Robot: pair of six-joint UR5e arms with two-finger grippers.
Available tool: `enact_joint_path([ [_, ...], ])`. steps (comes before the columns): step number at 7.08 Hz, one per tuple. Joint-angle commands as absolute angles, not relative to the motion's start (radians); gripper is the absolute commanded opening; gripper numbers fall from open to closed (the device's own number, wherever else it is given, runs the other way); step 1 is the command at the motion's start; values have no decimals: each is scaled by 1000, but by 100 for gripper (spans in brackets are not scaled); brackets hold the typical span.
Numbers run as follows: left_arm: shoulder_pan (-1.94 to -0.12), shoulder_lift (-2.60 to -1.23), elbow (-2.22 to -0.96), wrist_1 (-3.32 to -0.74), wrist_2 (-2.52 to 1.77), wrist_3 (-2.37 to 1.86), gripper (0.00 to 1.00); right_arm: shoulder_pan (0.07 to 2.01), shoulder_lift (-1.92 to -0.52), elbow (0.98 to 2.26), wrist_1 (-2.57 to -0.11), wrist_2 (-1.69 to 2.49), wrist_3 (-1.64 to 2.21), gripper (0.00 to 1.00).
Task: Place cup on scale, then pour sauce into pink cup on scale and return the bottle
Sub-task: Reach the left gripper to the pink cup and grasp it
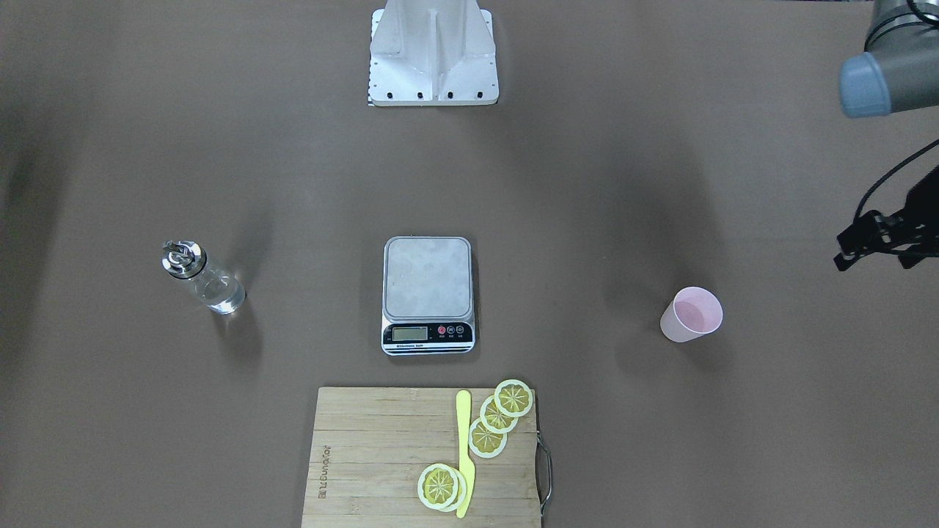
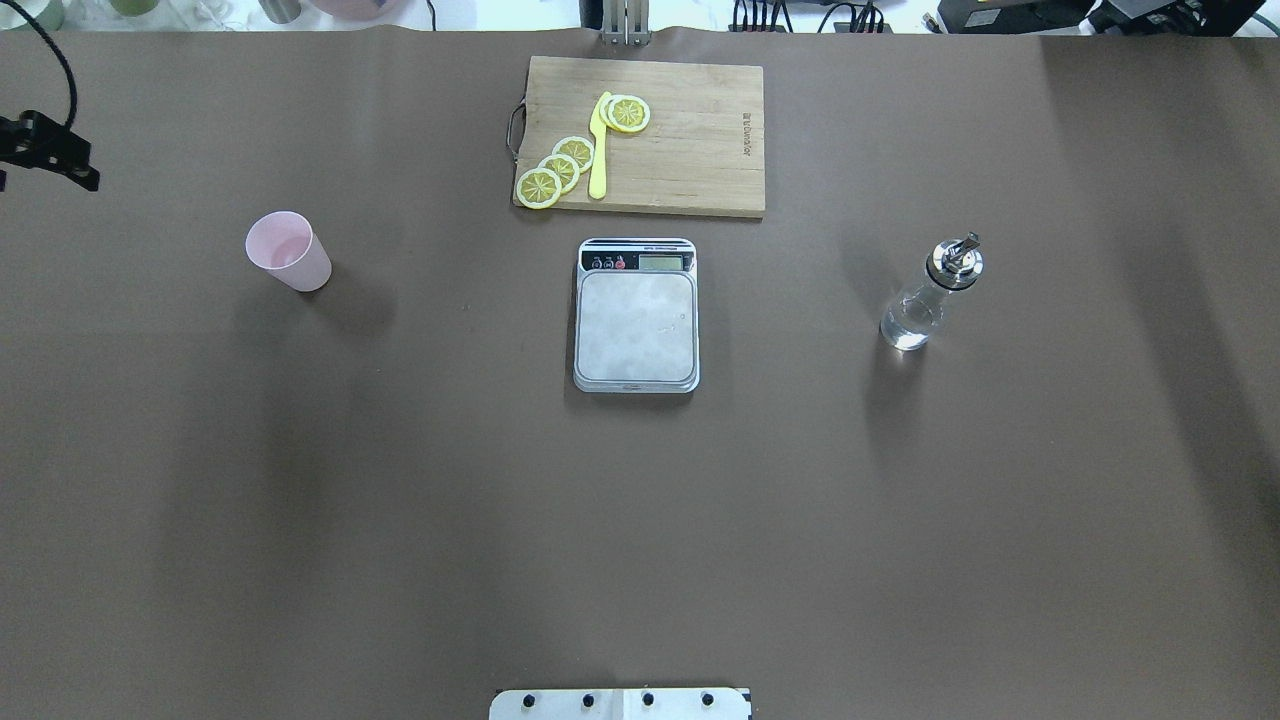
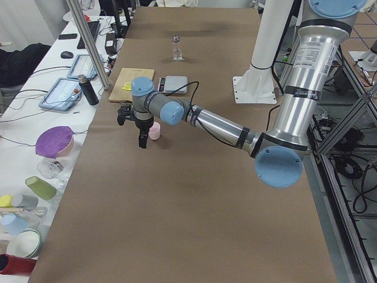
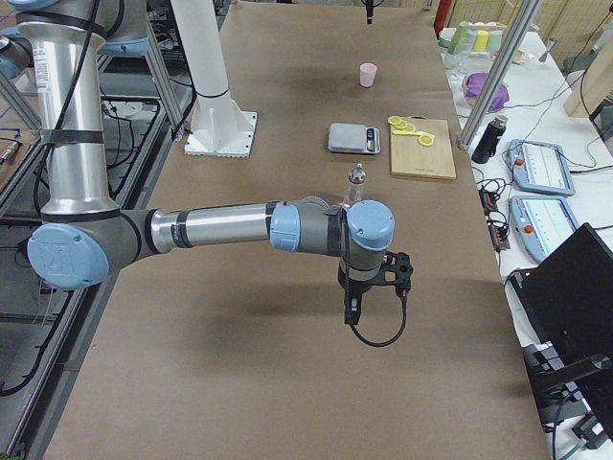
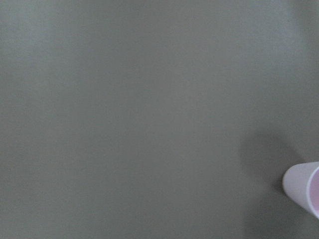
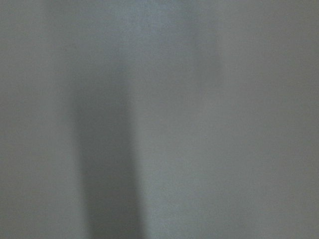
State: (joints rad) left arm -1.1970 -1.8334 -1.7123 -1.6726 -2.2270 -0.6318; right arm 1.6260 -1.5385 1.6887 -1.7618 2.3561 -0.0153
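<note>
The pale pink cup [image 2: 288, 251] stands upright and empty on the brown table, left of the scale [image 2: 636, 315]; it also shows in the front view [image 1: 691, 314] and at the edge of the left wrist view [image 5: 304, 189]. The scale's steel platform is bare. The clear glass bottle [image 2: 930, 295] with its metal spout stands right of the scale, with clear sauce inside. My left gripper [image 3: 142, 140] hangs above the table just outward of the cup; it is open. My right gripper [image 4: 351, 314] hangs outward of the bottle [image 4: 355, 182], and it is open.
A wooden cutting board [image 2: 690, 150] with lemon slices [image 2: 560, 170] and a yellow knife [image 2: 598, 145] lies beyond the scale. The robot base [image 1: 433, 51] is at the near edge. Benches with clutter [image 3: 53, 147] run along the table's far side.
</note>
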Motion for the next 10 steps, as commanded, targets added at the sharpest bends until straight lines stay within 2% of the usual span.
enact_joint_path([
  [1, -1091, -1914, -1652, -1710, -2211, -791, 98, 1626, -1539, 1690, -1759, 2356, -15, 100],
  [3, -1036, -1933, -1579, -1833, -2166, -885, 98, 1626, -1539, 1689, -1761, 2356, -15, 100],
  [8, -982, -1971, -1476, -1864, -2117, -904, 97, 1626, -1539, 1700, -1767, 2362, -15, 100],
  [10, -951, -1970, -1450, -1899, -2117, -904, 83, 1626, -1537, 1701, -1766, 2362, -12, 100],
])
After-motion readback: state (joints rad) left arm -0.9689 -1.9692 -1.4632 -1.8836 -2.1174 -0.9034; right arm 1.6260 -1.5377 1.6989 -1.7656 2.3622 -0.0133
